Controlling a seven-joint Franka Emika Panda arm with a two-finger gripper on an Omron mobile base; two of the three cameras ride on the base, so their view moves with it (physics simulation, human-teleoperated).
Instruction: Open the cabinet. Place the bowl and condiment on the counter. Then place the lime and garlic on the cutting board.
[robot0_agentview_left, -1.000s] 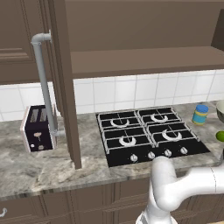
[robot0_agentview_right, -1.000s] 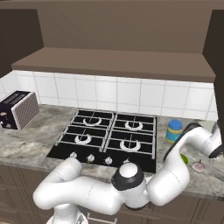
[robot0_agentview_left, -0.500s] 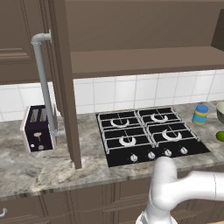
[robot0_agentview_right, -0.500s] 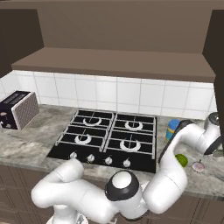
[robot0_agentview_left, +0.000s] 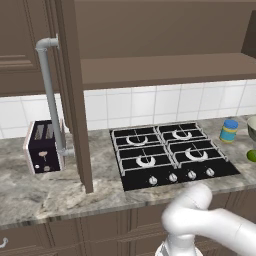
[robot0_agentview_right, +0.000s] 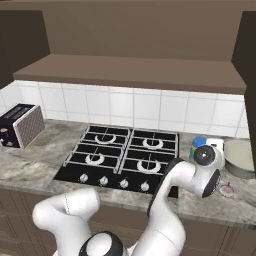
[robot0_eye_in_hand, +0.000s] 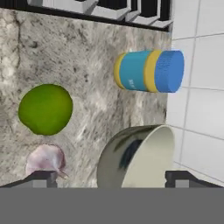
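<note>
Beside the tiled wall, on the counter (robot0_eye_in_hand: 83, 48), our gripper (robot0_eye_in_hand: 111, 177) hung spread wide, holding nothing, near the bowl (robot0_eye_in_hand: 140, 157). We saw the jar (robot0_eye_in_hand: 148, 71), lime (robot0_eye_in_hand: 45, 109) and garlic (robot0_eye_in_hand: 45, 159) apart, bare stone between; the cabinet (robot0_agentview_left: 70, 90) stood open.

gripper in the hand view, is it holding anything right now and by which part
Nothing is held. The gripper hangs with its jaws wide apart near the bowl, not touching it; the lime and garlic lie free on the counter.

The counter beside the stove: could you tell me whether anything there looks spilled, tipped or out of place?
Nothing stands out: the condiment, bowl, lime and garlic sit apart on the counter, with no spill.
</note>
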